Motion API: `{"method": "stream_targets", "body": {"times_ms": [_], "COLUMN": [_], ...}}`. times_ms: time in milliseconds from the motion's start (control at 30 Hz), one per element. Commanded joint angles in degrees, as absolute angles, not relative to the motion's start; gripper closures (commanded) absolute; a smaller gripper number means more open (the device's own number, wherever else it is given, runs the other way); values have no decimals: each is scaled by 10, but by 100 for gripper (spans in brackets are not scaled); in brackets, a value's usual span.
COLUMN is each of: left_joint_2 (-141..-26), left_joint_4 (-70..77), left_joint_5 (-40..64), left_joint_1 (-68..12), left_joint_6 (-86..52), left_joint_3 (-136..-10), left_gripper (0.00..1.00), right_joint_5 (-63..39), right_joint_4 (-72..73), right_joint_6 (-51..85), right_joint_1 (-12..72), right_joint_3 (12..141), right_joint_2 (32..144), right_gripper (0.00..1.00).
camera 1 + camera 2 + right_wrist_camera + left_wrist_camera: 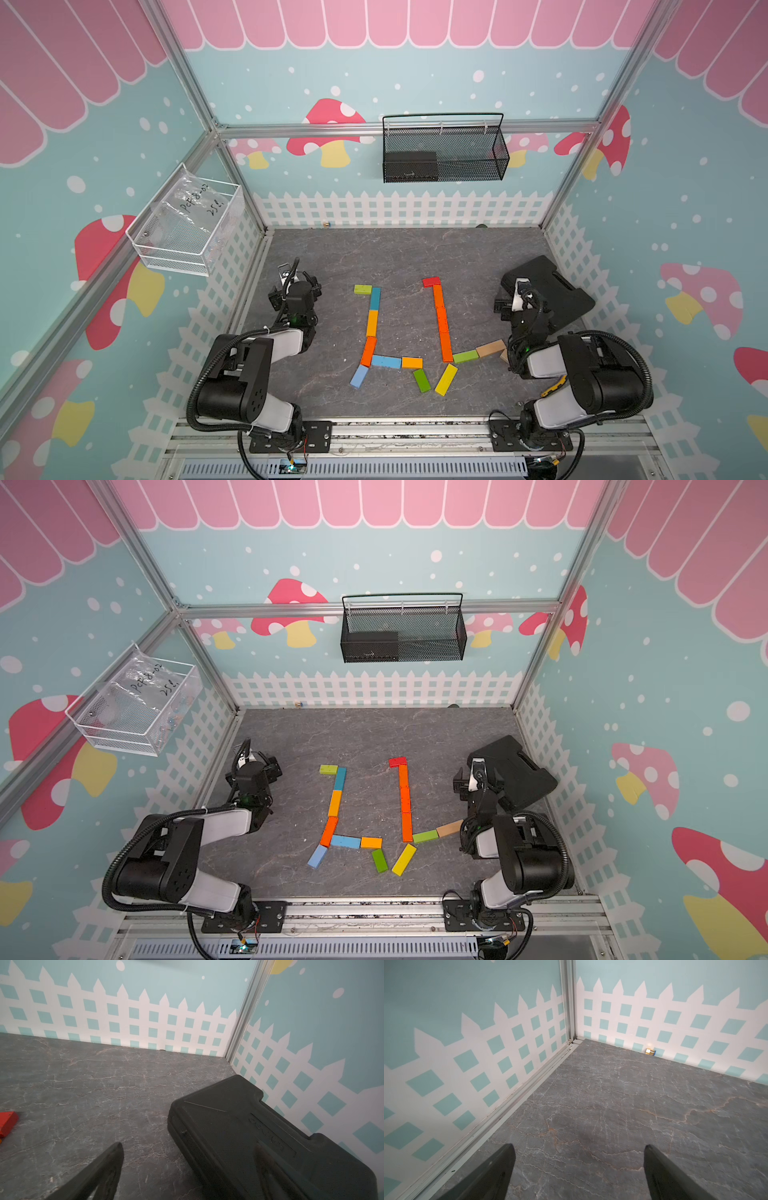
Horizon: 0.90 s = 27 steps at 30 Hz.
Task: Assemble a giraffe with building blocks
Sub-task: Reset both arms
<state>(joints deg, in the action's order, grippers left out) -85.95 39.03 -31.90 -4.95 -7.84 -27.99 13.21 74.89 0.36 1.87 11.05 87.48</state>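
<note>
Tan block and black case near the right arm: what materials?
The tan block is likely bare wood: matte, pale brown, unpainted, unlike its coloured neighbours. The black case is probably moulded plastic: matte, with a finely stippled surface, rounded edges and a recessed panel.

In both top views the building blocks lie mid-frame on the table, two chains side by side. The left gripper stands left of them, the right gripper right, beside the plastic case at centre right.
</note>
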Motion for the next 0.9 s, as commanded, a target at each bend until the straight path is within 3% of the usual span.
{"method": "stream_targets", "body": {"times_ms": [0, 167, 267, 300, 367, 433, 867], "left_joint_2": [-863, -863, -897, -872, -895, -874, -887], "left_joint_4": [395, 449, 560, 499, 556, 505, 542], "left_joint_5": [-283, -238, -208, -199, -204, -202, -208], "left_joint_1": [-47, -52, -56, -53, -50, -51, -54], "left_joint_6": [-57, -40, -11, -26, -16, -28, -19], "left_joint_3": [-281, -251, -210, -220, -213, -220, -213], "left_gripper": [1, 1, 1, 1, 1, 1, 1], "right_joint_5": [121, 117, 117, 117, 117, 117, 116], "right_joint_4": [780, 778, 778, 777, 777, 777, 776], "right_joint_6": [2, 2, 3, 2, 2, 2, 2], "right_joint_1": [18, 18, 18, 18, 18, 18, 18], "right_joint_3": [108, 107, 108, 108, 108, 108, 108], "right_joint_2": [879, 878, 878, 878, 878, 878, 878], "right_gripper": [0, 0, 0, 0, 0, 0, 0]}}
